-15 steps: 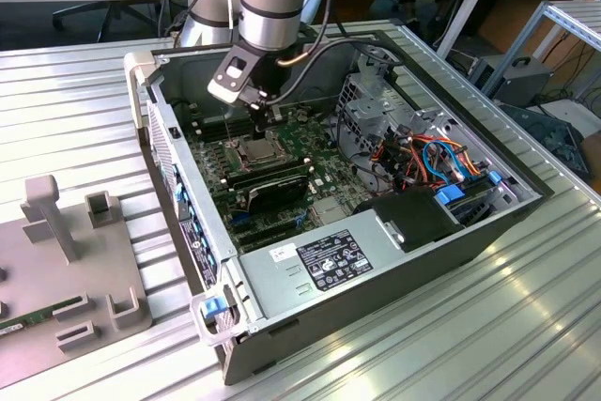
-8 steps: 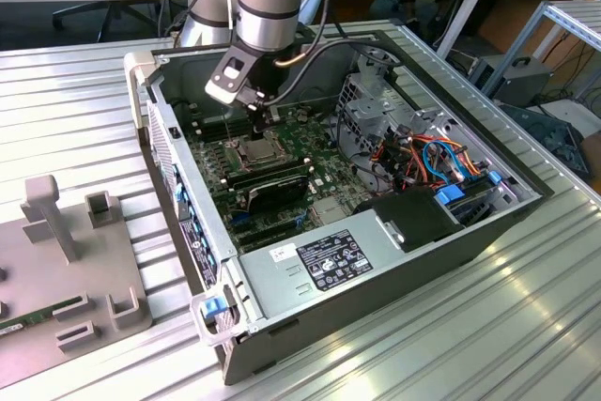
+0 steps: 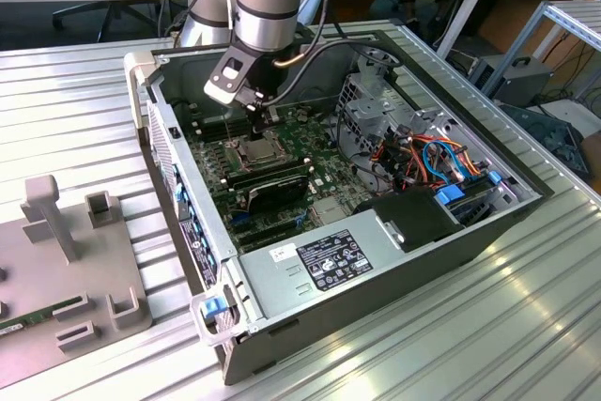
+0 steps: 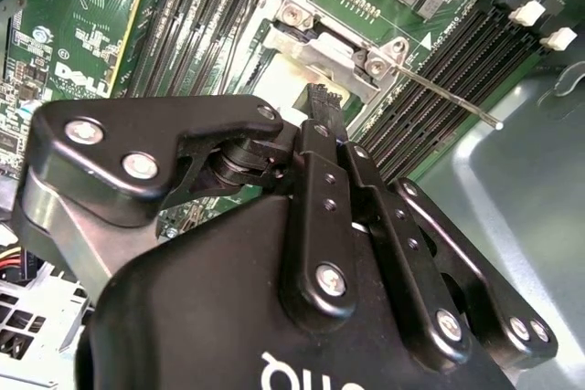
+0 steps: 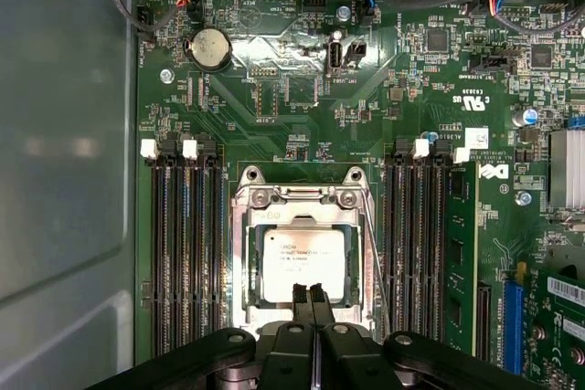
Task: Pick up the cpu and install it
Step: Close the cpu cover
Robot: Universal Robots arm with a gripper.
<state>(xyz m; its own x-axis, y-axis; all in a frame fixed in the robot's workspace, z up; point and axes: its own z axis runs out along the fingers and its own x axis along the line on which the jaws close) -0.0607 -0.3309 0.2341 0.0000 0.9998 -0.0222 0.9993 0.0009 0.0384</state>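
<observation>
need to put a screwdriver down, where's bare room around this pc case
Bare slatted table lies open on the exterior view's right of the case. On that view's left a grey plate takes most room. Inside is crowded: cables, memory slots and the gripper over the chip.

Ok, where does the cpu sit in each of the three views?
Exterior view: cpu on the green board, below the gripper.
First wrist view: cpu between the slot rows, just past the gripper.
Second wrist view: pale patch, partly behind the gripper.
Shared landmark: the metal frame around it.
</observation>
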